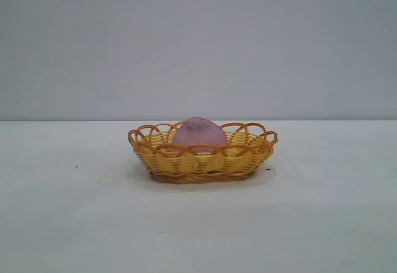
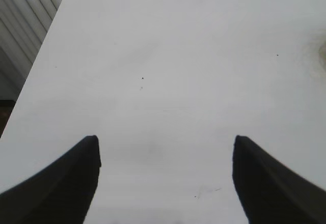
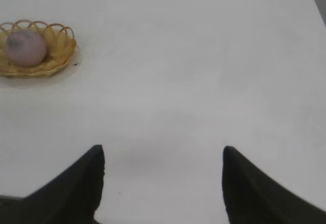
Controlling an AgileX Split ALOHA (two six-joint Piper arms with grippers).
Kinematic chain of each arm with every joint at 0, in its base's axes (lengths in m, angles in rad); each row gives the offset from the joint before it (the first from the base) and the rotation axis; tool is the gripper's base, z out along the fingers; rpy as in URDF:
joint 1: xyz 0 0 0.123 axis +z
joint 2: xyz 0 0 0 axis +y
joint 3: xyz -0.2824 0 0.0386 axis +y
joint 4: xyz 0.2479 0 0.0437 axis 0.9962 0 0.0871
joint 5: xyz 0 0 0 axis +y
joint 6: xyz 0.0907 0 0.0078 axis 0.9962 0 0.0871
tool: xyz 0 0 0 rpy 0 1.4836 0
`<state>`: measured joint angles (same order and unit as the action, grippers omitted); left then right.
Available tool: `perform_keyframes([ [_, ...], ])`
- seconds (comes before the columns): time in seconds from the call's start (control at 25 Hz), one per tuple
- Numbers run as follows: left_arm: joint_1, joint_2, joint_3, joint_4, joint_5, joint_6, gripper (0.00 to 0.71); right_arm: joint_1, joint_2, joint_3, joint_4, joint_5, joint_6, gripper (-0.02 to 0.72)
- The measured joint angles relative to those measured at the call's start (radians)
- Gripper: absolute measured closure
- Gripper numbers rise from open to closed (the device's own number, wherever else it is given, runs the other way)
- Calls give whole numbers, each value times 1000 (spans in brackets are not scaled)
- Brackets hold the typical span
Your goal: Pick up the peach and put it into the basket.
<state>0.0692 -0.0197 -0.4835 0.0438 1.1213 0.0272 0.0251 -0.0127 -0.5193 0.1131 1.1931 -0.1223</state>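
Resting inside the basket (image 1: 203, 159), the peach (image 1: 199, 133) sat near its middle on the white worktop (image 1: 322, 211). Well apart from the basket, the right tool (image 3: 163, 183) stood wide and empty; the left tool (image 2: 165, 175) likewise gaped over bare worktop.
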Motion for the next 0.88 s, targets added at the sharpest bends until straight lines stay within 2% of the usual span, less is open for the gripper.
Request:
perform_keyframes([
  [0.08, 0, 0, 0, 0, 0, 0, 207, 0, -4, 0, -19, -4, 40, 274],
  [0.16, 0, 0, 0, 0, 0, 0, 207, -1, -4, 0, -72, -6, 133, 274],
  [0.24, 0, 0, 0, 0, 0, 0, 207, -1, -4, 1, -116, -6, 190, 274],
  [0.64, 0, 0, 0, 0, 0, 0, 207, 52, -4, 15, -125, -31, 190, 274],
  [0.68, 0, 0, 0, 0, 0, 0, 207, 52, -4, 19, -128, -39, 190, 325],
  [0.72, 0, 0, 0, 0, 0, 0, 207, 52, -4, 19, -130, -47, 190, 342],
  [0.88, 0, 0, 0, 0, 0, 0, 207, 52, -4, 23, -136, -57, 190, 332],
])
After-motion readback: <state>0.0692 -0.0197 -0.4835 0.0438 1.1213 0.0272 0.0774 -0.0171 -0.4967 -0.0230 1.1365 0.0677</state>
